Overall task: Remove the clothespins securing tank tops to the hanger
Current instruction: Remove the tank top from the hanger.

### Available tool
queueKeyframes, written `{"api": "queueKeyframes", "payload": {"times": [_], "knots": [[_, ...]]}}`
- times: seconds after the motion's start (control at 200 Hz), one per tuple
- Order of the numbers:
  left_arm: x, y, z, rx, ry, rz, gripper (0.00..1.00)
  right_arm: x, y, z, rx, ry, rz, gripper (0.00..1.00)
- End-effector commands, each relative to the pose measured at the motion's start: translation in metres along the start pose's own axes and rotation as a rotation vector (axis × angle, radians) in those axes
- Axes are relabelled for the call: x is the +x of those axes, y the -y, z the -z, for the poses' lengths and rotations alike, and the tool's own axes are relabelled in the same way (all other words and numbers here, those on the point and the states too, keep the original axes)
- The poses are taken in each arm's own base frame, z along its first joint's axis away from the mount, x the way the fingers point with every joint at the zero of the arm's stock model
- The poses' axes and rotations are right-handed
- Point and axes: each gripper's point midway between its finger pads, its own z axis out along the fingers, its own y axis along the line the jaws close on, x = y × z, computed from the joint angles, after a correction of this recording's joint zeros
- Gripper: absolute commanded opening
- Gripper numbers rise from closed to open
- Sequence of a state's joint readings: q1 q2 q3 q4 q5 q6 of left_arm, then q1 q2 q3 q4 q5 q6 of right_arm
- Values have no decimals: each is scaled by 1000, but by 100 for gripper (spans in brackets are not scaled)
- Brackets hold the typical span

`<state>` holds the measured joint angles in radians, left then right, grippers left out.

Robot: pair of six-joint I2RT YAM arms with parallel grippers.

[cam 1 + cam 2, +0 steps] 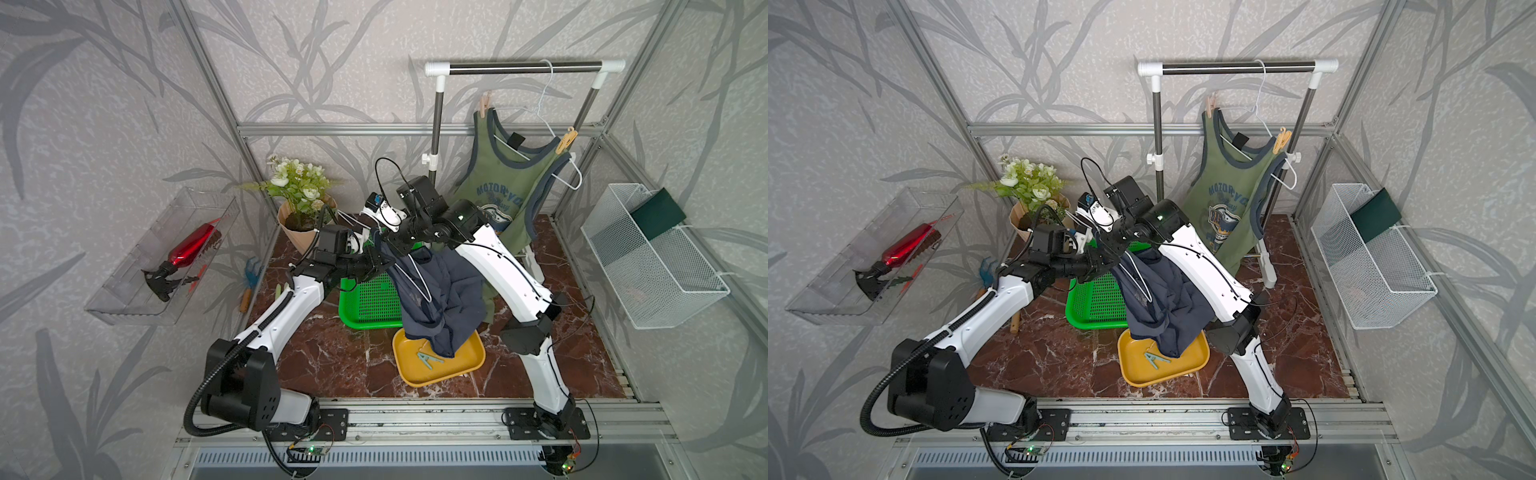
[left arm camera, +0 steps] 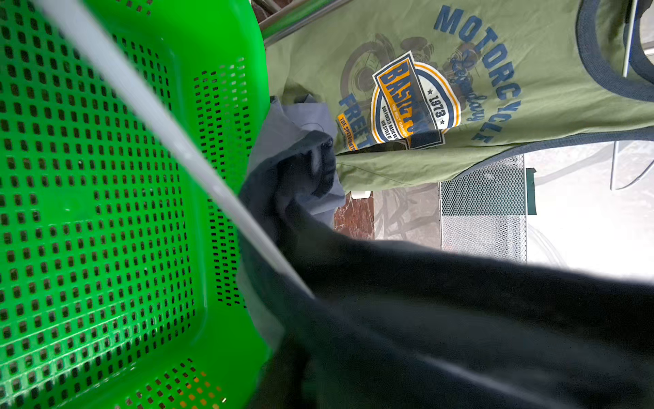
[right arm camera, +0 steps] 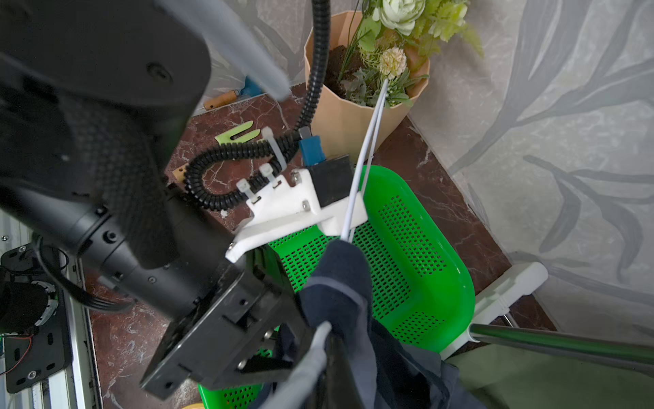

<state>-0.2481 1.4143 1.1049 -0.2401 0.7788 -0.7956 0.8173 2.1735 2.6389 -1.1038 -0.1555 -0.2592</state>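
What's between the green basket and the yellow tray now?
In both top views the slate-blue tank top hangs across that gap, hem over the yellow tray; beside it, only a thin strip of marble table separates tray from green basket.

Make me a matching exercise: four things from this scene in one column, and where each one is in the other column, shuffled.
Things
1. teal clothespin
2. olive tank top
3. red spray bottle
4. dark green pad

Places
A. in the white wire basket
B. lying in the yellow tray
C. in the clear wall bin
D. hanging from the clothes rail

Pairs: 1-B, 2-D, 3-C, 4-A
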Motion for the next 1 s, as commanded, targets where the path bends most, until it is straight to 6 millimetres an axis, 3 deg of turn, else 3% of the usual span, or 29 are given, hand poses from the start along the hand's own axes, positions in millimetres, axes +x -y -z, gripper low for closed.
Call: {"api": "queueKeyframes", "payload": {"times": [0.0,0.275,0.42,0.545,0.72,0.87,0.995], "knots": [[-20,25,10,3,54,-92,0,-4,-6,19,-6,15,6,0],[-44,42,24,-34,105,-109,0,45,-2,48,71,-139,-9,0],[-54,51,40,-47,133,-111,0,50,8,94,137,-12,-83,0],[-60,73,51,-22,149,-135,0,70,16,123,117,36,-189,0],[-72,109,64,38,172,-161,0,99,4,135,108,4,-211,0],[-88,128,76,6,203,-206,0,106,-3,169,147,60,-226,0],[-104,159,89,33,241,-240,0,104,-7,203,177,114,-236,0]]}}
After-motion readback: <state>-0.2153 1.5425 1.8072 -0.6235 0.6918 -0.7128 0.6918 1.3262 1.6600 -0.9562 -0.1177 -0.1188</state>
